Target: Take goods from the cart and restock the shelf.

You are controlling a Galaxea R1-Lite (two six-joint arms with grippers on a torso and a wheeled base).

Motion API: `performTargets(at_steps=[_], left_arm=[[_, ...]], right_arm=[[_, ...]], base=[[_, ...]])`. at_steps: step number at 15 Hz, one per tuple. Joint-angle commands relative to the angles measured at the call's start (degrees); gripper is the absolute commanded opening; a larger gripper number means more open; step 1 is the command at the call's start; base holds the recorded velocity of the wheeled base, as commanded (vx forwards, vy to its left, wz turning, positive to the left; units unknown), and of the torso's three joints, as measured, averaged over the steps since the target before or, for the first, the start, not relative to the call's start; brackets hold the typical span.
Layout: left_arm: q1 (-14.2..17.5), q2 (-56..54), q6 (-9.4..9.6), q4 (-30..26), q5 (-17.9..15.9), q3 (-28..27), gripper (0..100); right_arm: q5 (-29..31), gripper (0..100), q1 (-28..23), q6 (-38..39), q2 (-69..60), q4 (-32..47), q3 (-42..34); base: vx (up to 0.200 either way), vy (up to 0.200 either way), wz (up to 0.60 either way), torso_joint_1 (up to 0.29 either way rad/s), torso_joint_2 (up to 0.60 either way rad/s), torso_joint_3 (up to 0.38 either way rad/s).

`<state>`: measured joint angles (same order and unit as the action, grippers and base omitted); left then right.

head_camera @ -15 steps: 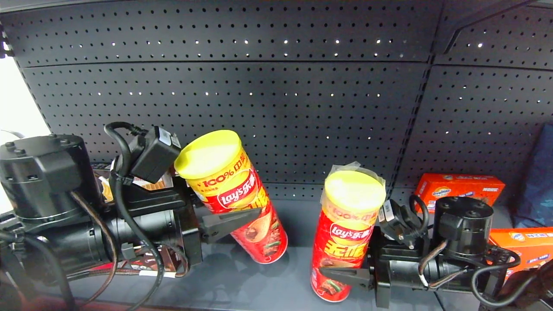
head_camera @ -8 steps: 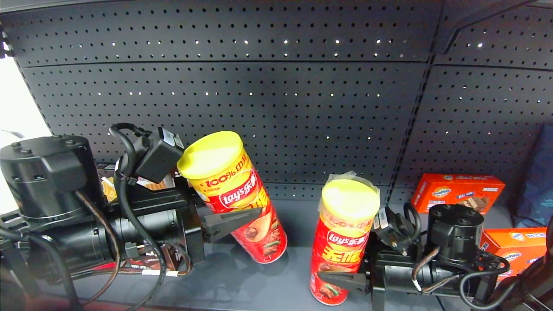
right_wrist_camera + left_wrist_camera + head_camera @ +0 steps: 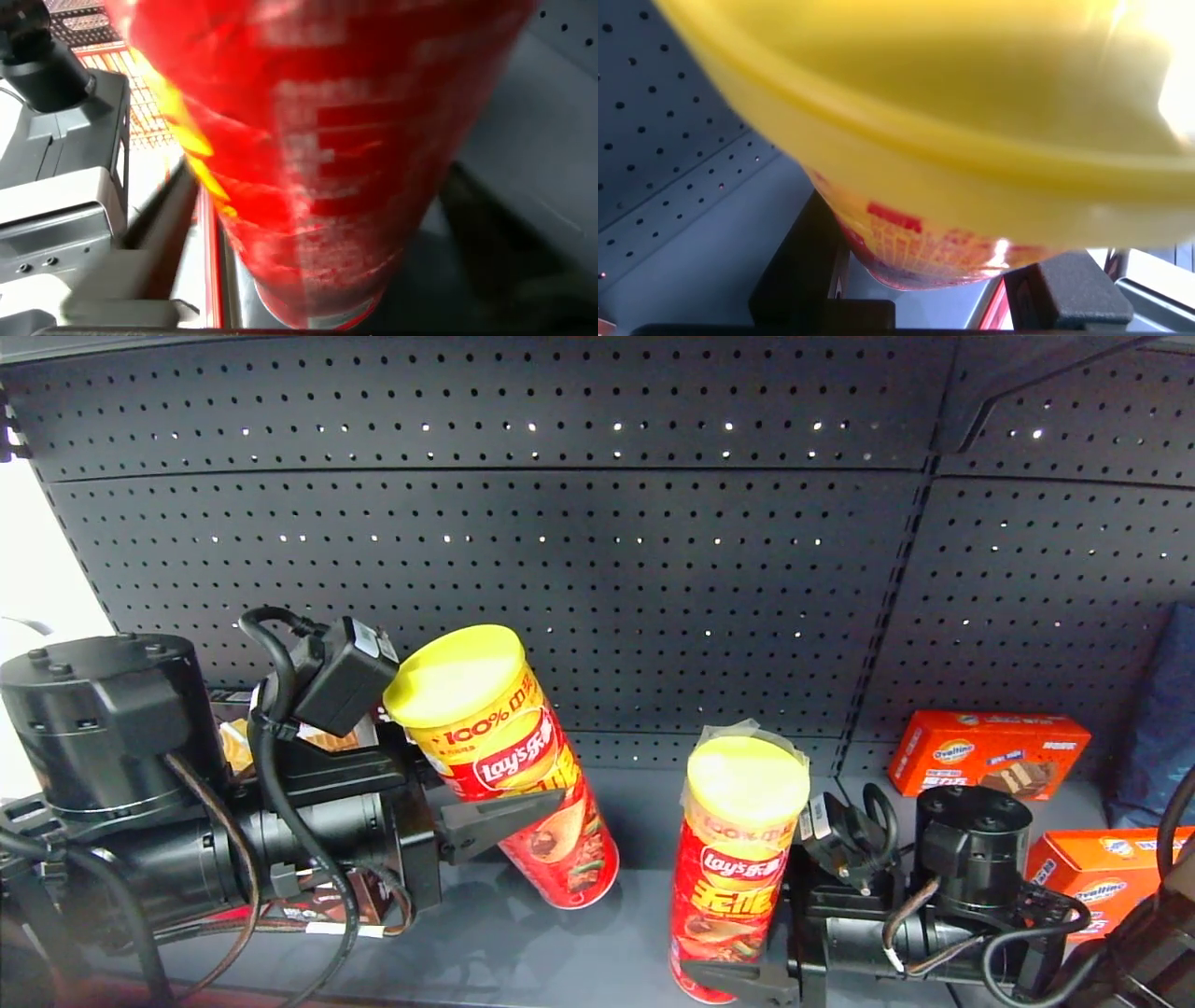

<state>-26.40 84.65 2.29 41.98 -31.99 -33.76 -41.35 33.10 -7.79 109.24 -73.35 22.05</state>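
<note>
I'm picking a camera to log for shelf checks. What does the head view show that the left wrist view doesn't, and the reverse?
Head view adds the right gripper releasing a second chip can, plus two orange boxes further right on the shelf. Left wrist view adds both fingers of the left gripper flanking the tilted chip can, seen from close by its lid. Shared: that yellow-lidded can, the left gripper and the perforated back panel.
</note>
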Motion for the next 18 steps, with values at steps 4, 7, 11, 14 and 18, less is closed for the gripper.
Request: performTargets(at_steps=[4, 7, 11, 14, 18], left_arm=[[0.04, -0.10, -0.01, 0.12, 0.00, 0.45, 0], [-0.05, -0.01, -0.01, 0.12, 0.00, 0.45, 0], [-0.05, -0.10, -0.01, 0.03, 0.00, 0.62, 0], [-0.05, -0.28, -0.01, 0.03, 0.00, 1.06, 0], [-0.05, -0.36, -0.01, 0.03, 0.17, 1.15, 0]], right_arm=[[0.04, 100, -0.58, -0.12, -1.93, -0.04, -0.43], [0.66, 100, -2.07, 0.06, -6.41, 0.05, -2.01], [0.57, 100, -3.48, 0.41, -14.67, 0.58, -6.58], [1.62, 100, -3.04, 1.55, -25.92, 1.90, -10.89], [14.81, 100, -3.39, 1.64, -38.75, 9.89, -12.82]], base=[[0.000, 0.000, 0.00, 0.000, 0.00, 0.000], [0.000, 0.000, 0.00, 0.000, 0.00, 0.000], [0.000, 0.000, 0.00, 0.000, 0.00, 0.000], [0.000, 0.000, 0.00, 0.000, 0.00, 0.000], [0.000, 0.000, 0.00, 0.000, 0.00, 0.000]])
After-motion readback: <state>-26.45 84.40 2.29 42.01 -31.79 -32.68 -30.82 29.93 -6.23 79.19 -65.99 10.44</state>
